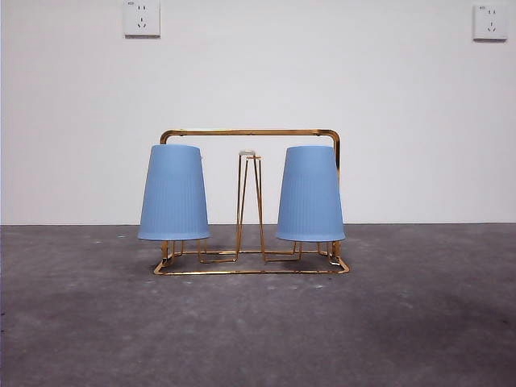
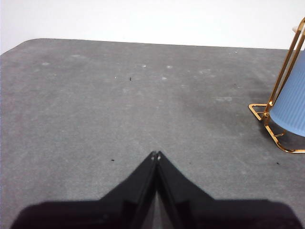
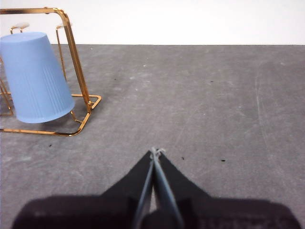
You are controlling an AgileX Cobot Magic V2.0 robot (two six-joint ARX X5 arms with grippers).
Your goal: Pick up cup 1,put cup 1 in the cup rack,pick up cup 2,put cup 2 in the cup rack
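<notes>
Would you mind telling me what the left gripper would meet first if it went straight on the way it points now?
Probably nothing: ahead of the left gripper lies only bare table; the cup rack stands off to one side.

The gold wire cup rack (image 1: 250, 133) stands upright on the grey table, its rectangular base flat and its arched handle frame across the top. Two light blue ribbed cups hang upside down on its outer prongs: the left cup (image 1: 173, 193) and the right cup (image 1: 310, 195). The white-tipped middle prong (image 1: 249, 155) between them stands bare.
</notes>
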